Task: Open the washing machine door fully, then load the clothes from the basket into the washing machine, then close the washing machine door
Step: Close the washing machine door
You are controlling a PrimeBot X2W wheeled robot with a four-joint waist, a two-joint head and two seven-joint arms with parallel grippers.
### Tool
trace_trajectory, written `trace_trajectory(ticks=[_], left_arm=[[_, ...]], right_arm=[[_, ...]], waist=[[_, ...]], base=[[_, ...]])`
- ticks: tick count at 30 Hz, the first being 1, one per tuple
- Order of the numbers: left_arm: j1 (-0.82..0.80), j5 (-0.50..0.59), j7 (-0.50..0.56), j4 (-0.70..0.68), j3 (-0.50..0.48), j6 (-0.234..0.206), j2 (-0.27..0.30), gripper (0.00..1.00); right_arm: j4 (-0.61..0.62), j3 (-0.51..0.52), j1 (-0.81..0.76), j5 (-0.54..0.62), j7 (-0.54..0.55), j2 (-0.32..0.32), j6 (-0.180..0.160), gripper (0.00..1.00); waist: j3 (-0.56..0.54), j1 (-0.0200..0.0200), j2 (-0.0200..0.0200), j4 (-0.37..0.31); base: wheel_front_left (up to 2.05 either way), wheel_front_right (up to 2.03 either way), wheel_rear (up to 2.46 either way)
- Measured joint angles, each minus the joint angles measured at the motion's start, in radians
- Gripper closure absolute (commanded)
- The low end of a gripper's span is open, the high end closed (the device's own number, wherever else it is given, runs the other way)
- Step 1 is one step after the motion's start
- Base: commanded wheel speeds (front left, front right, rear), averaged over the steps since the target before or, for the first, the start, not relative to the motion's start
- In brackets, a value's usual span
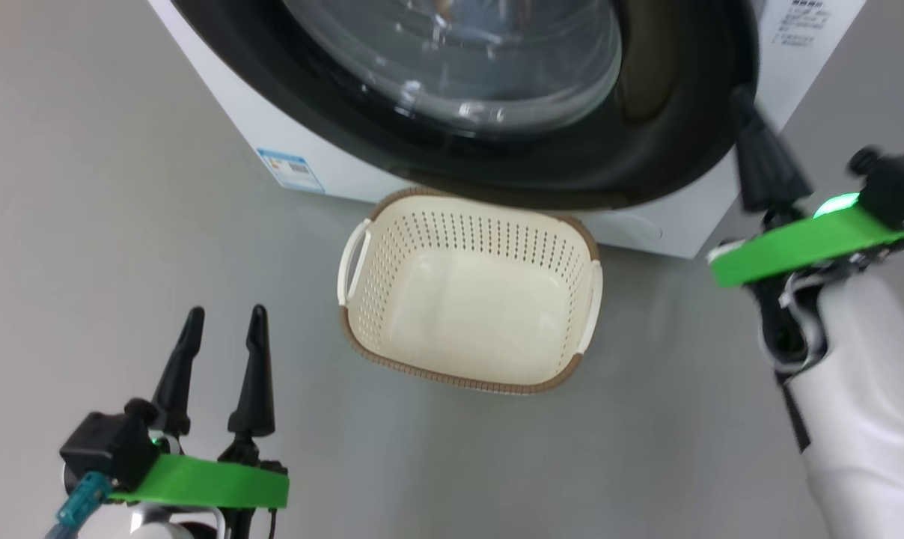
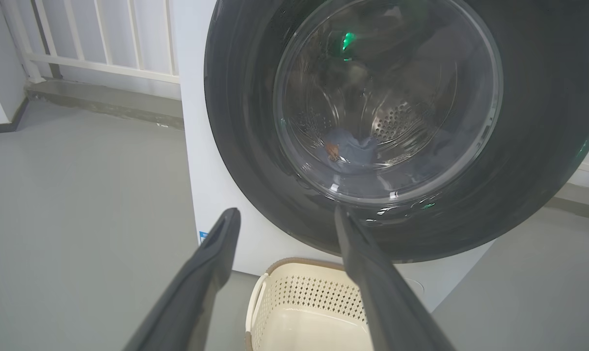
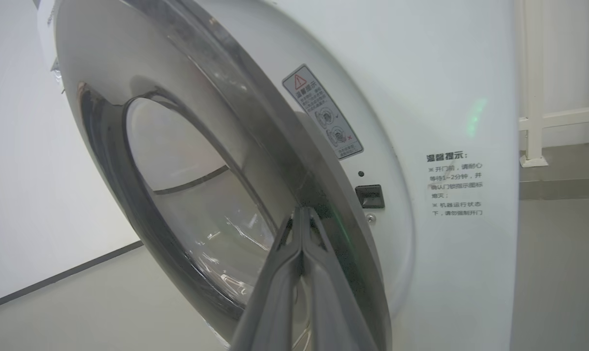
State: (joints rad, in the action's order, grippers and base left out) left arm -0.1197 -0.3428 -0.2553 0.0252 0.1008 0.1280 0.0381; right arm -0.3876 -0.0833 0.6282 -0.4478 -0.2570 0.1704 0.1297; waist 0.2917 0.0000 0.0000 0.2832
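A smooth grey floor fills the lower half of the head view. In the left wrist view it runs to a low step under a white railing at the upper left, and in the right wrist view a white wall meets it along a dark base line at the lower left. The washing machine stands across the top of the head view, a blue label sticker low on its front. The washing machine door stands slightly off the front at its right edge, leaving the latch slot and a warning sticker uncovered. Through the glass, the clothes lie low in the drum, a blue piece plainest. The basket sits on the floor just below the door at frame centre, its cream bottom bare, with open floor on its left, right and near sides. The left gripper hangs at the lower left, fingers spread, well apart from the basket. The right gripper has its fingers pressed together, their tips at the door's outer edge; whether they touch it I cannot tell.
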Motion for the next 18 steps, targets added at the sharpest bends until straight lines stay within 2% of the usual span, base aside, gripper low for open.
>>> trace_trajectory(ticks=[5, 11, 18], left_arm=[[-0.045, -0.011, 0.000, -0.011, 0.021, 0.000, -0.002, 0.00], [-0.090, -0.025, 0.000, -0.020, 0.035, 0.000, -0.003, 0.00], [-0.116, -0.031, 0.000, -0.027, 0.045, 0.000, -0.006, 0.00]], right_arm=[[-0.029, 0.064, 0.103, 0.007, 0.000, 0.005, 0.000, 1.00], [-0.057, 0.066, 0.180, 0.017, -0.003, 0.010, 0.001, 1.00], [-0.064, 0.070, 0.216, 0.018, -0.003, -0.019, 0.013, 1.00]], waist=[[0.062, 0.0001, 0.0000, 0.004], [0.113, 0.0000, 0.0000, 0.020], [0.155, 0.0000, 0.0000, 0.044]], base=[[0.00, 0.00, 0.00], [0.00, 0.00, 0.00], [0.00, 0.00, 0.00]])
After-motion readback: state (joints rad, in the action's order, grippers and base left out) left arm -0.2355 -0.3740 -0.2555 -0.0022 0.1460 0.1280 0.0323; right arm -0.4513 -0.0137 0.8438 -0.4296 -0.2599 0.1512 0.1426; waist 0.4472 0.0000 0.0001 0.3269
